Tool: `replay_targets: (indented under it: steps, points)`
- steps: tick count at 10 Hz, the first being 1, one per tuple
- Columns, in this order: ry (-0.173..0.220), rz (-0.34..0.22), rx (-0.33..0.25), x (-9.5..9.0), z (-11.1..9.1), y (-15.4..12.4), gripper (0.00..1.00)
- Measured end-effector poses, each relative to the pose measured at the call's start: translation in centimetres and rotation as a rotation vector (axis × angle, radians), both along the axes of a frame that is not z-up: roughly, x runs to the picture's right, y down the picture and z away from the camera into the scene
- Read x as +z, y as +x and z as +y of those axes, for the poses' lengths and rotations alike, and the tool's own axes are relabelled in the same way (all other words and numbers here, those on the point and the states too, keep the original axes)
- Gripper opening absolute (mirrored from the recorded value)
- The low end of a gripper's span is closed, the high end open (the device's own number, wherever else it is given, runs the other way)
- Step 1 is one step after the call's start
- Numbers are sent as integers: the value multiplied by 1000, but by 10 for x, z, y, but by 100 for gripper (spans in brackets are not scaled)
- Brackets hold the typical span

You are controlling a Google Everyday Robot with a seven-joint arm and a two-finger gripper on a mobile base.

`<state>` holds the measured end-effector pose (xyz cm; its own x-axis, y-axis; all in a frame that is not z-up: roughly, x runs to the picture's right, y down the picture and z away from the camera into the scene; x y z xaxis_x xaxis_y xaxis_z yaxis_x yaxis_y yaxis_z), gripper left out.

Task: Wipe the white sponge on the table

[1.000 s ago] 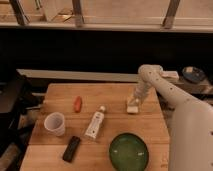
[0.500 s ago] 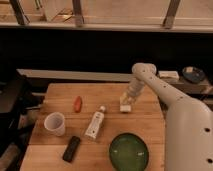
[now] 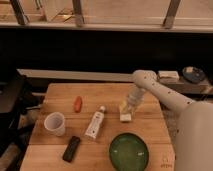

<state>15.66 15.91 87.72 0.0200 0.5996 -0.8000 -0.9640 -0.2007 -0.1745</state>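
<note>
Since half a second ago, your end effector (image 3: 130,106) has drawn the white sponge (image 3: 125,117) away from the far edge of the tabletop (image 3: 107,94) and toward the near edge. Before that it had slid the sponge away from the right edge. Nothing else on the wood has shifted.

You now have the sponge lying flat on the planks right of centre, roughly midway between the far and near edges. The end effector is directly above it and seems to touch its top. Whether it is clamped on the sponge or merely pressing down, you cannot tell from this view. The arm reaches in from over the right edge.

From that, you look to be in the middle of the wiping itself: the sponge is down on the surface and being dragged, so getting it onto the wood is done. Only a small patch right of centre looks covered. What is left, I would say, is more strokes over bare wood. Keep clear of the white tube (image 3: 96,124), just beside the sponge toward the left edge, and the green plate (image 3: 129,152) by the near edge.
</note>
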Motion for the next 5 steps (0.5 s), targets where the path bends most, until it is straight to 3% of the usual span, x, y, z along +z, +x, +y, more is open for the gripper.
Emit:
replay_targets:
  steps: [3,5]
  points:
    - [-12,129,23,-9,3,51,0]
    - [15,181,13,-3,-15,69,0]
